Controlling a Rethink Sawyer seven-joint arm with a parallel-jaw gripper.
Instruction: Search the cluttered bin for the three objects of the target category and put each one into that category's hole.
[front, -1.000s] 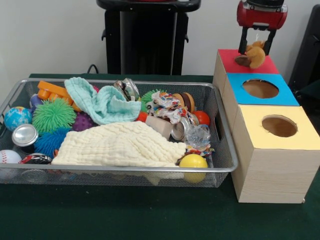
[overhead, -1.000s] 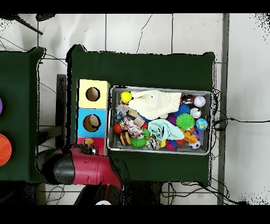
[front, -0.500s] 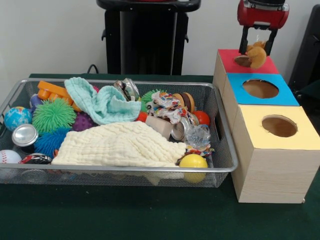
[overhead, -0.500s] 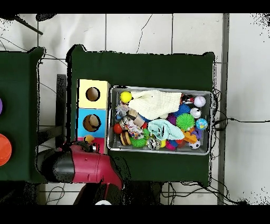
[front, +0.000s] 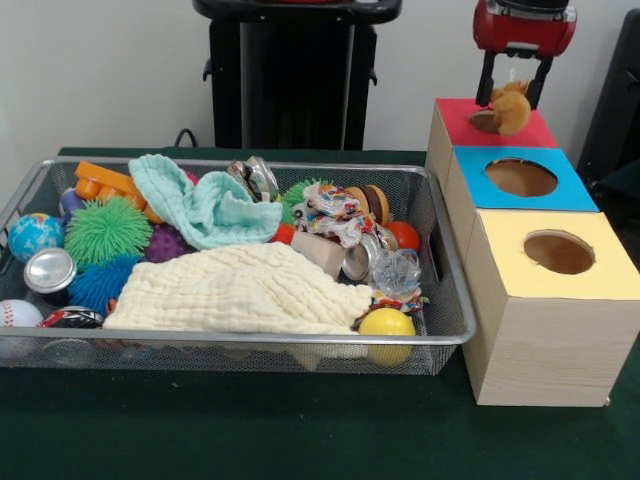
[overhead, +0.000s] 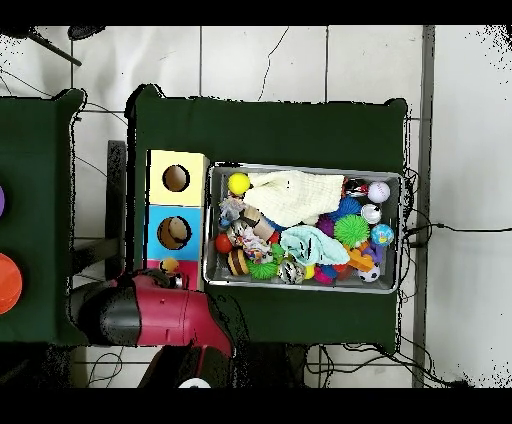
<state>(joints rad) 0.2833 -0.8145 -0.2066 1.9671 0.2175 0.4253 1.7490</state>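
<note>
Plush toy (front: 508, 108), brown and tan, hangs pinched between the fingers of the gripper (front: 514, 93) at the upper right of the front view, just above the red-topped box (front: 462, 122). Biggest of everything is the green worktop (front: 300, 430), and on it the wire mesh bin (front: 455, 310) fills the left and middle of the frame. To the right of the bin runs a row of three wooden boxes: the yellow-topped box (front: 600, 270) at lower right, the blue-topped box (front: 575, 195) above it, each with a round hole, and the red one at the top of the row. Inside the bin, a cream cloth (front: 240, 290) covers the lower middle and a pale teal cloth (front: 200, 205) lies above it. A green spiky ball (front: 105, 230) sits at the left, with a blue spiky ball (front: 100, 283) below it and a silver can (front: 48, 270) beside that. A yellow ball (front: 386, 325) rests in the bin's lower right corner. In the overhead view the red arm (overhead: 165, 315) shows at lower left, beside the red box.
</note>
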